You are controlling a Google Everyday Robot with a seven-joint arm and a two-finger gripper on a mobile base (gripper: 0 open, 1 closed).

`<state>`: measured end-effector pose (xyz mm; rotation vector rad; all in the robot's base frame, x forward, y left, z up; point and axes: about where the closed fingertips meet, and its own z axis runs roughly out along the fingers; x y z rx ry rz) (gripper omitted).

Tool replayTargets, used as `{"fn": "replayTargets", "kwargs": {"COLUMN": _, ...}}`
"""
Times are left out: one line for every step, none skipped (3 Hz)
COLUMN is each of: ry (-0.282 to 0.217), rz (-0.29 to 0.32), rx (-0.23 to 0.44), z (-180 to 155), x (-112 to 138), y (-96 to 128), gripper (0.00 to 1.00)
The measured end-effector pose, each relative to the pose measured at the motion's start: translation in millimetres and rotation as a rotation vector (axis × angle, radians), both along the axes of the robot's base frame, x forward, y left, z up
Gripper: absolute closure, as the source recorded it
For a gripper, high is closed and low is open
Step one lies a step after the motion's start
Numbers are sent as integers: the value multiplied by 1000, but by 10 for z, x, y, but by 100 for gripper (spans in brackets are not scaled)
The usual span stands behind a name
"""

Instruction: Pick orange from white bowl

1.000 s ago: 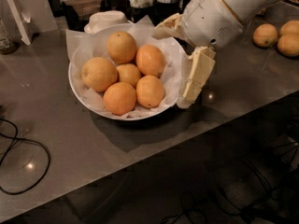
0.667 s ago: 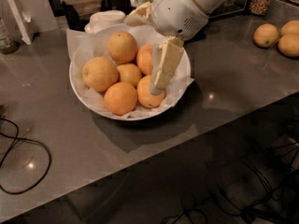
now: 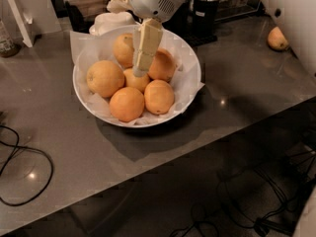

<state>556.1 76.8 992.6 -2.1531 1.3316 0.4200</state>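
Observation:
The white bowl (image 3: 193,59), lined with crinkled white paper, stands on the grey table and holds several oranges. A large yellow-orange orange (image 3: 105,78) lies at its left, another (image 3: 123,48) at the back. A small one (image 3: 136,81) is in the middle, a redder one (image 3: 163,65) at the back right, and two more lie at the front (image 3: 127,104) (image 3: 159,97). My gripper (image 3: 140,69) hangs down from the white arm over the middle of the bowl. Its tip is just above the small middle orange, between the back orange and the redder one.
A small white lidded dish (image 3: 111,21) sits right behind the bowl. A black container (image 3: 206,11) stands at the back right. A loose orange (image 3: 277,38) lies at the far right. A black cable (image 3: 27,174) loops at the front left. The table's front edge runs diagonally below the bowl.
My gripper has moved left, from outside the bowl's right rim to over the middle of the bowl among the oranges. The oranges have not moved.

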Motion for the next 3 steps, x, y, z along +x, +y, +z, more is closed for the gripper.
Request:
{"fn": "replayTargets", "kwargs": {"ry": 0, "rz": 0, "rx": 0, "z": 0, "x": 1, "y": -1, "gripper": 0}}
{"fn": "replayTargets", "kwargs": {"ry": -3, "rz": -12, "rx": 22, "z": -27, "x": 47, "y": -53, "gripper": 0}}
{"fn": "replayTargets", "kwargs": {"ry": 34, "rz": 27, "rx": 53, "z": -203, "x": 197, "y": 7, "gripper": 0}}
